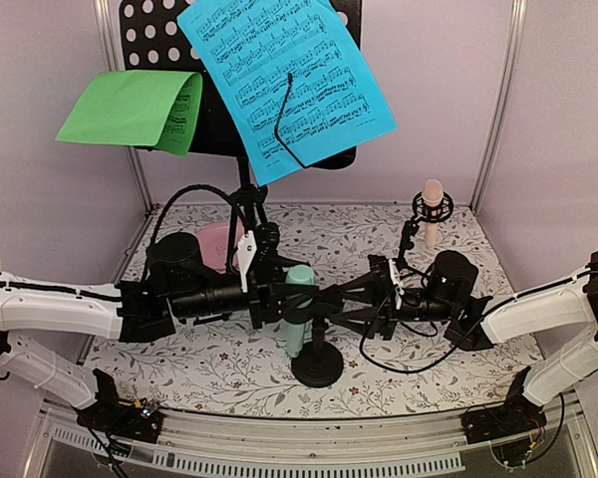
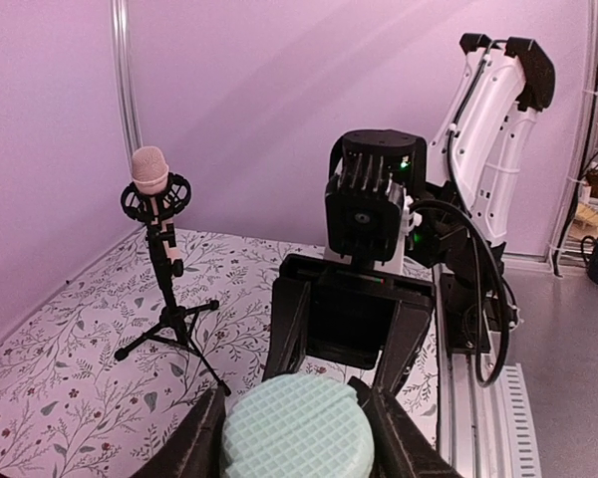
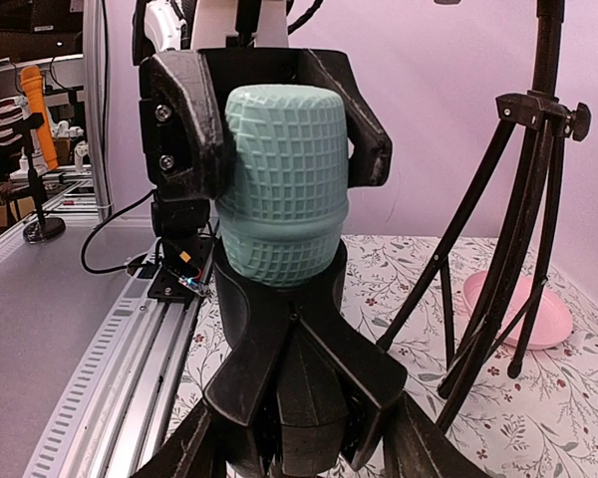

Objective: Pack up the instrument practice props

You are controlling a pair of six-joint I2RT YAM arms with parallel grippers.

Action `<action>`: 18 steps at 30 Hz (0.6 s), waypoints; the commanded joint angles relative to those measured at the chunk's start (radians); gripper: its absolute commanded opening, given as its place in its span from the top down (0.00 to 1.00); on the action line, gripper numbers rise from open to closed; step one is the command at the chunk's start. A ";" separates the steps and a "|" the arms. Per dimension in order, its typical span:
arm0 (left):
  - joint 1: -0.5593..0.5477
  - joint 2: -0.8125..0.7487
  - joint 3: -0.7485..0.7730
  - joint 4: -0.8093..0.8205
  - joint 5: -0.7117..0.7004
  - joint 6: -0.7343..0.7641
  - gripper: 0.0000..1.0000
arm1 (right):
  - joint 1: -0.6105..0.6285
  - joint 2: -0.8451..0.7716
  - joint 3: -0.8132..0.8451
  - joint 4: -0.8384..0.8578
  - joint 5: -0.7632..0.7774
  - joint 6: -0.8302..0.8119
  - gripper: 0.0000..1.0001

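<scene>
A mint-green toy microphone (image 1: 299, 299) stands upright in a black holder on a round-based stand (image 1: 317, 370) at the table's middle. My left gripper (image 1: 287, 297) is shut on its ribbed head (image 2: 297, 430). My right gripper (image 1: 331, 301) faces it and closes on the black holder (image 3: 299, 368) just under the microphone's head (image 3: 284, 189). A peach microphone (image 1: 433, 199) sits on a small black tripod (image 2: 169, 319) at the back right. The black perforated music desk (image 1: 154, 30) at the back carries a blue sheet (image 1: 284, 80) and a folded green sheet (image 1: 135, 108).
A pink round plate (image 1: 217, 244) lies at the back left beside the music desk's tripod legs (image 3: 498, 249); it also shows in the right wrist view (image 3: 523, 309). White walls close in the floral mat (image 1: 219, 368) on three sides. Cables trail from both arms.
</scene>
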State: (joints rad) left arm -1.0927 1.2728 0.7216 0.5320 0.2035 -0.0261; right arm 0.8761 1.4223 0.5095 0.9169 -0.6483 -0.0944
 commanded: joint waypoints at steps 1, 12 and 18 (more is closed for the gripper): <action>-0.026 -0.004 0.066 -0.051 -0.051 0.006 0.77 | 0.008 0.023 0.022 -0.064 0.022 -0.013 1.00; -0.030 -0.085 0.127 -0.105 -0.038 -0.006 0.75 | 0.007 0.046 0.037 -0.083 0.043 -0.014 1.00; -0.029 -0.124 0.147 -0.127 -0.023 0.017 0.75 | 0.006 0.051 0.041 -0.095 0.055 -0.018 1.00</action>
State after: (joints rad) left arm -1.1034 1.1820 0.8379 0.3996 0.1532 -0.0235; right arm 0.8772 1.4471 0.5385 0.8974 -0.6327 -0.0952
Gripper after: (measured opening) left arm 0.435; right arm 0.502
